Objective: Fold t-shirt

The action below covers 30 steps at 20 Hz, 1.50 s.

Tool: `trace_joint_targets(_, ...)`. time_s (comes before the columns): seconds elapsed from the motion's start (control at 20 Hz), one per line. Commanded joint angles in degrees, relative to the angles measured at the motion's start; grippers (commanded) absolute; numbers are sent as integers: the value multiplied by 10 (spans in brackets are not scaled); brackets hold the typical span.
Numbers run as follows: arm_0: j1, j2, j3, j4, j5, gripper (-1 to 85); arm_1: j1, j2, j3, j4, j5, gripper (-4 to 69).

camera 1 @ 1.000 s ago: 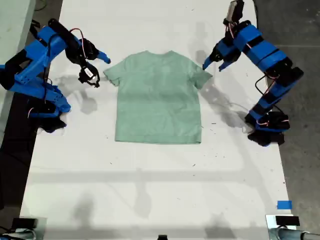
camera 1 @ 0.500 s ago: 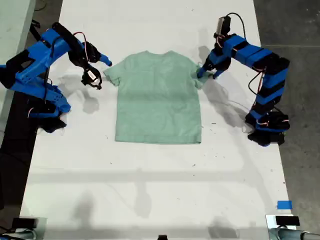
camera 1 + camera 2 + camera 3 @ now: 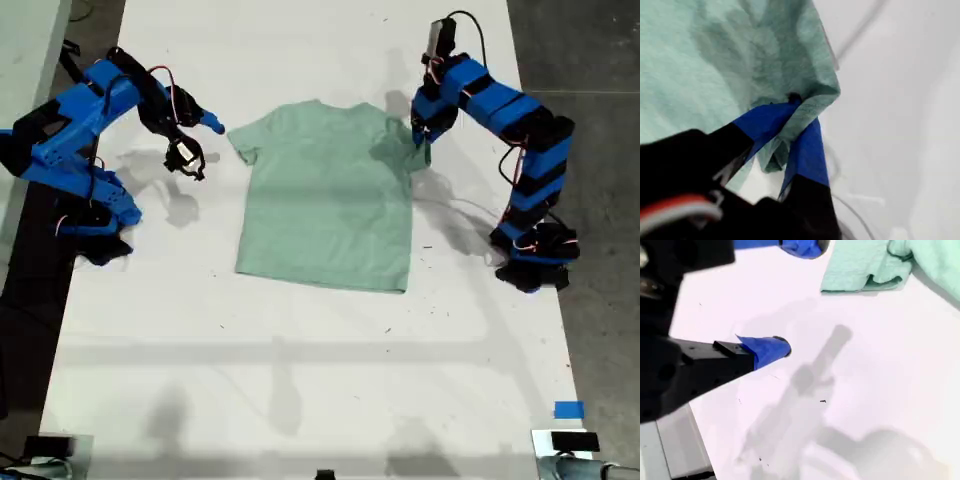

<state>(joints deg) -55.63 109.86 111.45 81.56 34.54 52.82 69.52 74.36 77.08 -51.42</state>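
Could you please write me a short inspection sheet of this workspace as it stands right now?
Surface: white table, bare but for small dark specks.
Job's things: t-shirt lies flat and unfolded, one sleeve bunched at the exterior view's right.
Clutter: blue tape piece near the exterior view's lower right corner.
End effectors: my first gripper is shut on the t-shirt's sleeve; my second gripper is open over bare table, apart from the other sleeve.
Cables: thin wires run along both arms; a loose one lies on the table beside the base at the exterior view's right.
Surroundings: grey floor beyond the table edges; no person seen.
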Motion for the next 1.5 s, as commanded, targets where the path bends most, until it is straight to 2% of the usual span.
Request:
trace_joint_targets(0.0, 12, 4, -1, -6, -1, 322, -38, 52, -93, 31, 23, -10)
trace_joint_targets(0.25, 13, 17, 6, -6, -1, 322, -99, -11, -221, 33, 91, -10)
trace_joint_targets(0.4, 12, 18, 6, -7, 0, 322, -133, -48, -249, -23, 147, -10)
trace_joint_targets(0.55, 13, 18, 6, -7, 1, 322, -157, -78, -243, -108, 212, -10)
trace_joint_targets(0.6, 13, 18, 6, -8, 1, 322, -163, -113, -277, -127, 212, -3)
trace_joint_targets(0.65, 14, 18, 6, -10, 1, 323, -170, -160, -348, -108, 201, 271)
trace_joint_targets(0.7, 14, 18, 6, -10, 2, 324, -175, -163, -366, -109, 182, 360)
trace_joint_targets(0.85, 14, 11, 7, -13, 3, 328, -168, -77, -360, -58, 161, 289)
trace_joint_targets(0.95, 18, 4, 5, -21, 1, 331, -148, -12, -360, -18, 139, 277)
trace_joint_targets(1.15, 41, -39, -24, -39, -4, 336, -109, 92, -335, 109, 109, 265)
trace_joint_targets(1.2, 47, -60, -38, -46, -6, 337, -108, 121, -295, 117, 104, 259)
trace_joint_targets(1.3, 56, -121, -83, -54, -8, 341, -113, 168, -218, 115, 101, 202)
trace_joint_targets(1.45, 54, -237, -184, -56, -5, 344, -134, 201, -160, 115, 95, 183)
